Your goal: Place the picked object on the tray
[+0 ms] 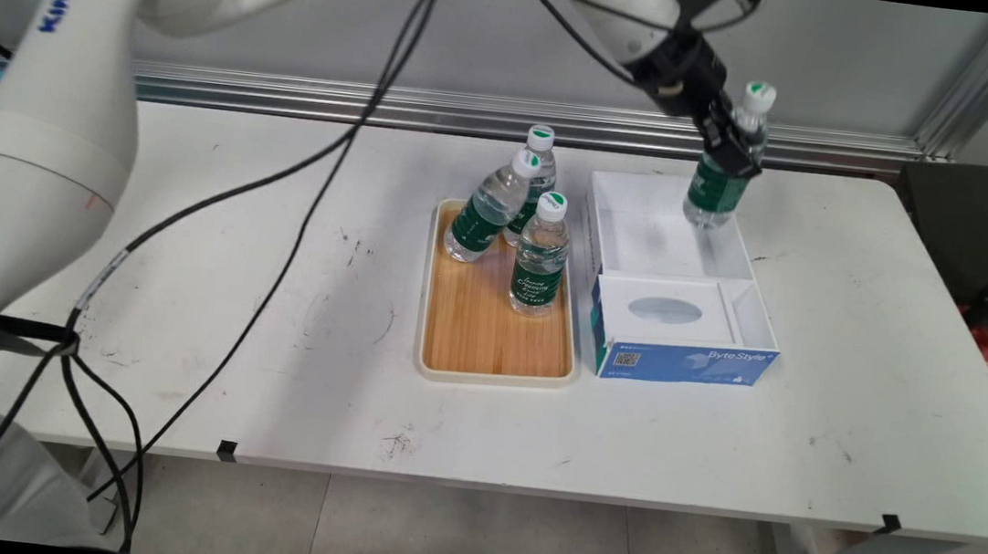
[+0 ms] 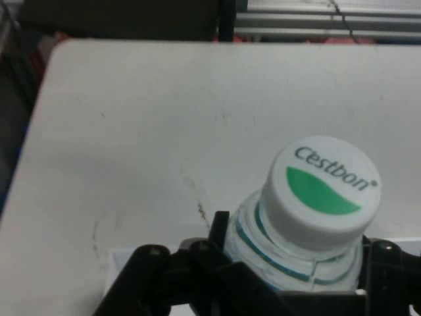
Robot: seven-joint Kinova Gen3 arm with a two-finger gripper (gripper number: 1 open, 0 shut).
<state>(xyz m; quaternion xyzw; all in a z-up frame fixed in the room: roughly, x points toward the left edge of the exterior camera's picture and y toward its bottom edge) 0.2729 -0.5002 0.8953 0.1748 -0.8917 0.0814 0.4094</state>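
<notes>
1. four water bottles are out on the white table (image 1: 265, 363), all clear plastic with green labels and white caps.
2. three of them stand in the wooden tray (image 1: 487, 341), bunched at its far end: the back bottle (image 1: 539, 172) upright, the leaning bottle (image 1: 490, 211) tipped against it, and the front bottle (image 1: 540, 259) upright nearest the tray's middle.
3. the near half of the tray shows bare wood.
4. just to the right of the tray sits a white cardboard box (image 1: 740, 248), open on top, with a divider across it.
5. its near compartment holds a blue-and-white tissue pack (image 1: 664, 318) with an oval opening; the blue side reads "byte style".
6. the fourth bottle (image 1: 728, 168) is in the gripper (image 1: 732, 151), whose fingers are closed on its upper body, below the neck.
7. that bottle tilts slightly, its base over the box's far compartment; i can't tell if it touches the floor of the box.
8. from the hand camera the held bottle's cap (image 2: 322, 187) reads "cestbon" over a green leaf shape, with the black fingers (image 2: 197, 263) on either side.
</notes>
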